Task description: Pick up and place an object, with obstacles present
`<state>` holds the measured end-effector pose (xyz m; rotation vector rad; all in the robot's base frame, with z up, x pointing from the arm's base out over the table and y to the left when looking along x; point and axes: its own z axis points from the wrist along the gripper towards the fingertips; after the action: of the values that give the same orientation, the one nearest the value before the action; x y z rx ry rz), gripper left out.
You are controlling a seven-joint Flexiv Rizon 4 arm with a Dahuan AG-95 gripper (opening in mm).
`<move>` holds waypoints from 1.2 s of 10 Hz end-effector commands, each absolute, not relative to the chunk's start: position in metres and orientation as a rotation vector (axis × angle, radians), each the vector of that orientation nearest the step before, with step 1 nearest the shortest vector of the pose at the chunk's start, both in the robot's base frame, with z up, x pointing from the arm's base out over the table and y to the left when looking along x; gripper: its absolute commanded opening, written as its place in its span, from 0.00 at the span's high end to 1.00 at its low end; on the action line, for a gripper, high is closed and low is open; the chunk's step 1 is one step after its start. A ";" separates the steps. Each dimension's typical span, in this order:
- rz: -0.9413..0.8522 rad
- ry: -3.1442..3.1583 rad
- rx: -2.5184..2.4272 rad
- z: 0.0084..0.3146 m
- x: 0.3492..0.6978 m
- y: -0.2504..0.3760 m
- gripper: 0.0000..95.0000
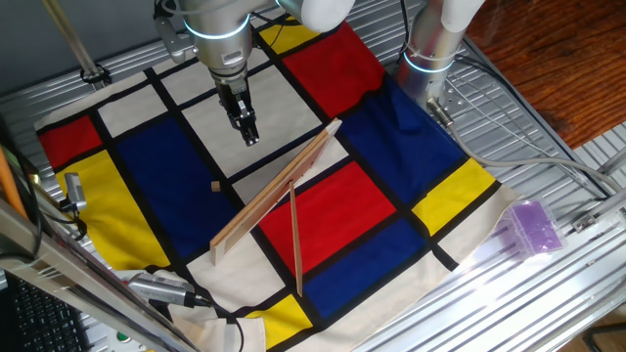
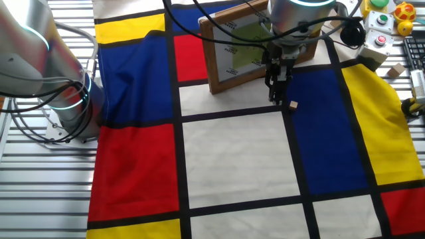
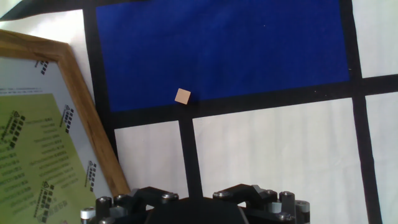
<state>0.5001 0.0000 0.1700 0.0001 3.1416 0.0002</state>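
The tiny tan wooden cube [image 1: 216,186] lies on the black line at the edge of a blue patch of the checked cloth; it also shows in the other fixed view [image 2: 293,104] and the hand view [image 3: 183,96]. My gripper [image 1: 251,139] hangs above the cloth a short way from the cube [image 2: 275,98], its fingers wide apart and empty. Its fingertips do not show in the hand view. The wide wooden plank [image 1: 279,191], a framed board on edge [image 2: 246,50] [image 3: 81,118], stands just past the cube. The narrower strip [image 1: 295,240] stands beside it.
A purple translucent box [image 1: 533,227] lies on the metal table at the right. A second robot's base [image 1: 430,59] stands at the cloth's edge [image 2: 66,99]. Control buttons [image 2: 382,20] and small wooden blocks sit by one corner. Metal tools [image 1: 161,288] lie at the front left.
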 end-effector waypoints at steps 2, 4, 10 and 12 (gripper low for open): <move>0.020 3.106 -0.294 0.170 0.500 0.000 1.00; 0.017 3.106 -0.294 0.170 0.500 0.000 1.00; 0.016 3.109 -0.312 0.170 0.500 0.000 1.00; 0.007 3.108 -0.350 0.165 0.505 -0.002 1.00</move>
<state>0.5053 -0.0014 0.1654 -0.3527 3.1073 0.0069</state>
